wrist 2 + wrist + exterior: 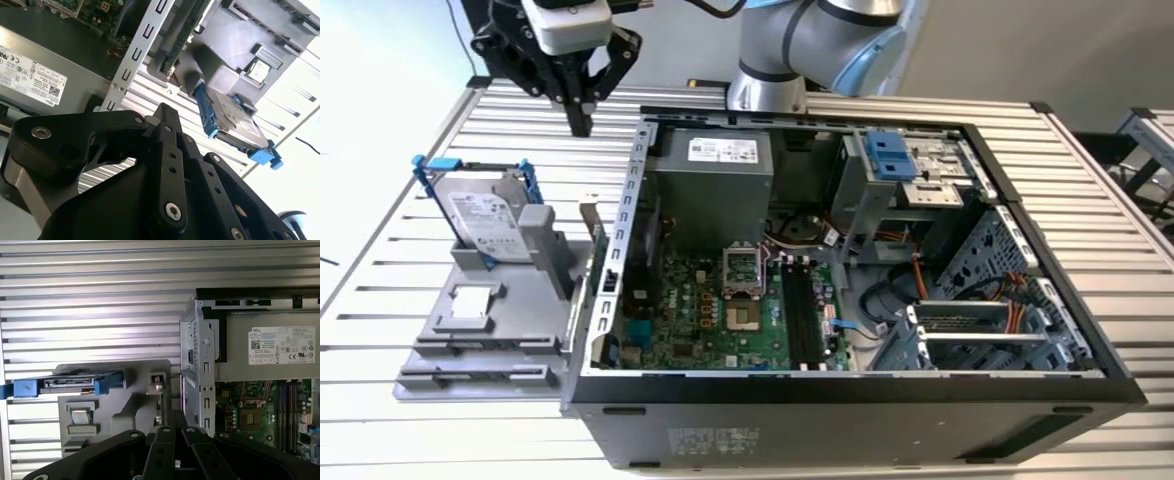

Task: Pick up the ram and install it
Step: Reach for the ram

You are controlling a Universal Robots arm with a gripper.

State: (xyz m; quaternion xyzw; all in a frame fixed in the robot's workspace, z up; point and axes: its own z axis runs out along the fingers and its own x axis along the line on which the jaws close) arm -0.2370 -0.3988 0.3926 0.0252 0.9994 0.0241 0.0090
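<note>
The tool, closed and empty, hung over the counter well apart from the ram; judging so, pick-up remained unstarted, needing parted fingers over its thin edge.

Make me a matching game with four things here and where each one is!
Things:
1. hard drive
2. square chip
3. gripper
4. motherboard

Places:
A. inside the open computer case
B. standing upright in a blue-handled frame
C. lying on the grey holder
D. up in the air above the table

Pairs: 1-B, 2-C, 3-D, 4-A
</note>
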